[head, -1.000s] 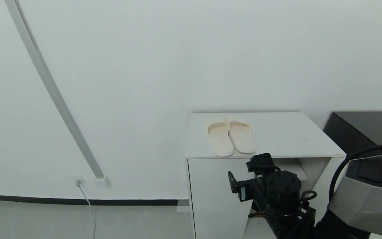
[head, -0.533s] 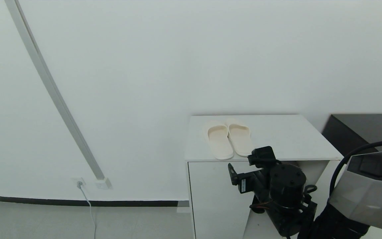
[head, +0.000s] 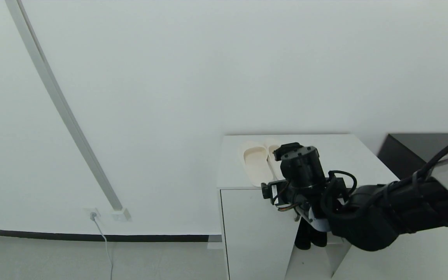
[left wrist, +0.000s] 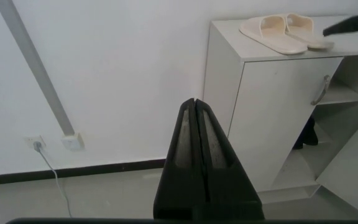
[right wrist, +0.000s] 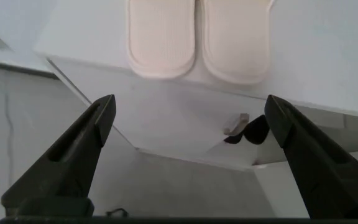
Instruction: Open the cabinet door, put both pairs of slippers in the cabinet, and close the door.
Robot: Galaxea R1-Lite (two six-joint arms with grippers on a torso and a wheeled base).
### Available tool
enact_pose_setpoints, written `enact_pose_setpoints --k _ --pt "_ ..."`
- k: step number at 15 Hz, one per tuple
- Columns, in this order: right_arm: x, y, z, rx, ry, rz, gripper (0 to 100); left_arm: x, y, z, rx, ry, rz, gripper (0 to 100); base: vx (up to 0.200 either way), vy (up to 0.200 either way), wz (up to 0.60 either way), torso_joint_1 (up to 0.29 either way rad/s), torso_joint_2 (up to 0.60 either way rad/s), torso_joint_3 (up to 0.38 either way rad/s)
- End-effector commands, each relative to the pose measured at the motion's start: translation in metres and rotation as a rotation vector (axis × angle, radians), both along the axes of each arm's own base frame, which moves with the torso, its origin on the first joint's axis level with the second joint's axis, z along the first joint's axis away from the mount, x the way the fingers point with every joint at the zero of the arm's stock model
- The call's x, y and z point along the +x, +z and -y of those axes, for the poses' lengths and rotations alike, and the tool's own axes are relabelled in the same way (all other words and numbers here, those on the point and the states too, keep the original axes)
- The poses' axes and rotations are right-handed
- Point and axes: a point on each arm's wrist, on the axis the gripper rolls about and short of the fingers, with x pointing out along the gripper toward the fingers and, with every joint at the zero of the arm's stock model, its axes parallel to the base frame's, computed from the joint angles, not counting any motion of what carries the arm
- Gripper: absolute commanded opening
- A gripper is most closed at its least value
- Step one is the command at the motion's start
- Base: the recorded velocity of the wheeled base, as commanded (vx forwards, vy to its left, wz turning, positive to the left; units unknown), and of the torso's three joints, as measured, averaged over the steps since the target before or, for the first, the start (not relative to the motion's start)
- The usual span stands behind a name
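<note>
A cream pair of slippers (head: 256, 163) lies side by side on top of the white cabinet (head: 344, 159); the pair also shows as slippers (left wrist: 278, 31) and slippers (right wrist: 197, 34). My right gripper (head: 288, 151) hovers just above their near ends, open, its fingers (right wrist: 79, 155) spread narrower than the pair, nothing between them. A black pair of slippers (head: 309, 235) stands inside the open right half of the cabinet. The left door (head: 255, 233) with its handle (left wrist: 320, 90) is closed. My left gripper (left wrist: 195, 106) is shut and empty, well away to the cabinet's left, well above the floor.
The open door panel (head: 403, 256) swings out at the lower right. A dark piece of furniture (head: 426, 149) stands right of the cabinet. On the wall to the left are a slanted conduit (head: 64, 112) and a socket with a cable (head: 91, 214); bare floor lies below.
My right arm has risen from in front of the cabinet opening to above the cream slippers' near ends. The black slippers inside have come into sight.
</note>
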Motion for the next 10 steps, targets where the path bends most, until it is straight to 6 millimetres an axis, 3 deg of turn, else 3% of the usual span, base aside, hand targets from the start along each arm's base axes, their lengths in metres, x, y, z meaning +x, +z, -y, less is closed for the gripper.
enact_pose_setpoints --k 1,6,10 --pt "-0.005 0.048 -0.003 0.119 -0.027 0.073 100 0.0 0.0 0.0 -0.002 0.001 -0.001 0 0.0 0.0 0.0 0.0 0.0 0.0" --pt "-0.005 0.028 -0.003 0.095 -0.052 0.033 100 0.0 0.0 0.0 -0.006 0.003 -0.001 0 0.2 0.0 0.0 -0.003 0.0 0.002" --pt "-0.013 0.0 0.002 0.086 -0.034 0.029 100 0.0 0.0 0.0 -0.006 0.003 -0.001 0 0.2 0.0 0.0 0.01 0.0 0.001"
